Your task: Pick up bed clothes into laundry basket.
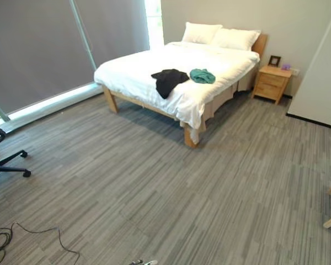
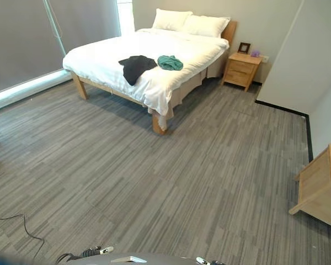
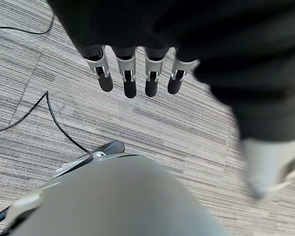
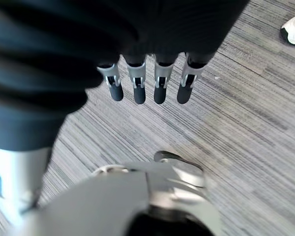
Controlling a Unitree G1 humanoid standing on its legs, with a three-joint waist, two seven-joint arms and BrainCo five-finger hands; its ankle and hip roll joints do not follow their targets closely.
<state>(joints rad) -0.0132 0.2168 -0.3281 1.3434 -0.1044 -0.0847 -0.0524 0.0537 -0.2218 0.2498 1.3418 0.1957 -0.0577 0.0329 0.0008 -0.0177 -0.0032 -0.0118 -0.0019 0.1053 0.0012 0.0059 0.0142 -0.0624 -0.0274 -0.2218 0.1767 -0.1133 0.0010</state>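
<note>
Two garments, black top point(image 1: 168, 81) and teal cloth point(image 1: 202, 75), on bed point(image 1: 132, 69), both hands point(image 3: 132, 73) point(image 4: 147, 78) far off, fingers straight, empty

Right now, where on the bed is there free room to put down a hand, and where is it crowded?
The white bed is bare on the window side, left of the black garment, and across the middle up to the pillows. It is crowded near the foot corner, where the black garment and the teal garment lie close together. The nightstand top holds a picture frame.
</note>
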